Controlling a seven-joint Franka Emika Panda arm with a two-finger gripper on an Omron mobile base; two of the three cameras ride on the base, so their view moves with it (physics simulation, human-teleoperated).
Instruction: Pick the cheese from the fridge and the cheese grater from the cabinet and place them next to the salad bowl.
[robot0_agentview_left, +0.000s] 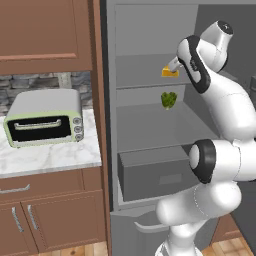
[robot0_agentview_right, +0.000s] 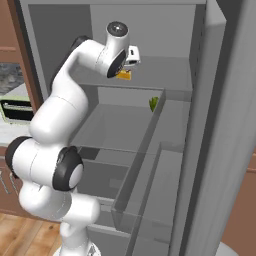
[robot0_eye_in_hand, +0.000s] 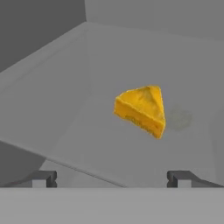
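fridge (robot0_agentview_left: 150, 125) shelf, frame centre: cheese (robot0_eye_in_hand: 142, 109) ahead of gripper (robot0_eye_in_hand: 113, 178), fingers wide apart, empty; next: advance, close.

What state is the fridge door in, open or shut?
Open. The fridge shows its grey shelves, with the cheese on an upper shelf and a drawer lower down.

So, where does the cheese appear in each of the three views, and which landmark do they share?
Left base view: the cheese lies on the fridge's upper shelf, right of centre, beside the robot's wrist.
Right base view: the cheese is top centre, just under the hand.
Hand view: the cheese is near the middle, ahead of the open gripper.
Shared landmark: the grey upper shelf under it.
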